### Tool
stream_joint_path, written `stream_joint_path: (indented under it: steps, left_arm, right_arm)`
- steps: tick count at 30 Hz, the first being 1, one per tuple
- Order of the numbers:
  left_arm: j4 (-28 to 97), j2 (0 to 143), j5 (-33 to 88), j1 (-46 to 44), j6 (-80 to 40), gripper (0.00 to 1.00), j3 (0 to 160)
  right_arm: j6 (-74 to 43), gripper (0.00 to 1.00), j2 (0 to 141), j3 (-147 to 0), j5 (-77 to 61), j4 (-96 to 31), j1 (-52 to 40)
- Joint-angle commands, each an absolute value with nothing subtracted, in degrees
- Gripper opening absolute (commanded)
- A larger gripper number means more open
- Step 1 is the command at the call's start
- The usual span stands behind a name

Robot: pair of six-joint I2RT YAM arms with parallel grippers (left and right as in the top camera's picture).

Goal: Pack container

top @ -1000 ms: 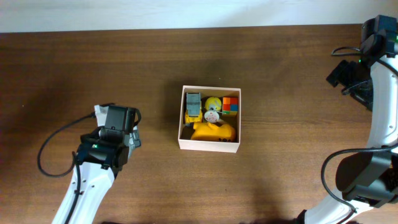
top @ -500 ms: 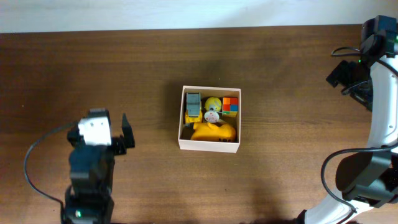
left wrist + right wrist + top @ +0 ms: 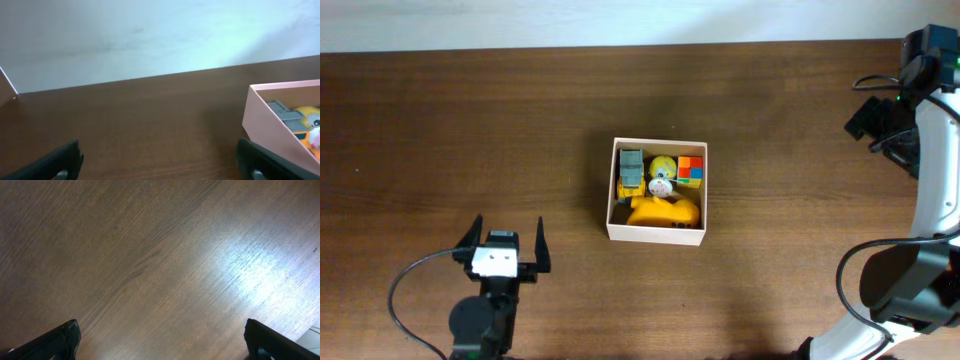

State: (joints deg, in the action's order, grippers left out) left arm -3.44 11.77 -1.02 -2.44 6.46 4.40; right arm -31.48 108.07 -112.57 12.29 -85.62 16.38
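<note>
The container [image 3: 656, 232], a square box with pale pink walls, sits mid-table. It holds a grey and yellow truck [image 3: 631, 170], a round yellow toy [image 3: 663, 168], a coloured cube [image 3: 691, 169] and a yellow-orange toy [image 3: 665, 211]. My left gripper [image 3: 506, 240] is open and empty, well left of the container and nearer the front. In the left wrist view its fingers [image 3: 160, 162] straddle bare wood, with the container's corner [image 3: 265, 120] at the right. My right gripper [image 3: 876, 116] is far right at the back; the right wrist view shows it open [image 3: 160, 340] over bare wood.
The brown wooden table [image 3: 470, 120] ends at a pale wall [image 3: 150, 35] along the back. The right arm's base and cables [image 3: 905, 280] take up the front right corner. The left arm's cable [image 3: 410, 285] loops at the front left.
My left gripper has risen a little and turned from facing the container to facing the back wall, staying open. The right arm and the container have not moved.
</note>
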Motion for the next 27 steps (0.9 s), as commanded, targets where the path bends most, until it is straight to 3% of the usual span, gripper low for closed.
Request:
stream_joint_path:
  steps: [1,9,27]
  left_arm:
    - [-3.77,7.22,0.05,-2.24,7.68,0.99,1.72]
    - [5.08,1.76,-0.10,-2.35,12.34,0.99,0.49]
    - [4.78,0.30,0.05,-2.35,12.29,0.99,0.49]
  right_arm:
    - [-32.01,0.99,108.47,-112.64,12.40,-85.69,16.51]
    - [-32.01,0.99,108.47,-112.64,12.40,-85.69,16.51]
    - [-32.01,0.99,108.47,-112.64,12.40,-85.69,16.51]
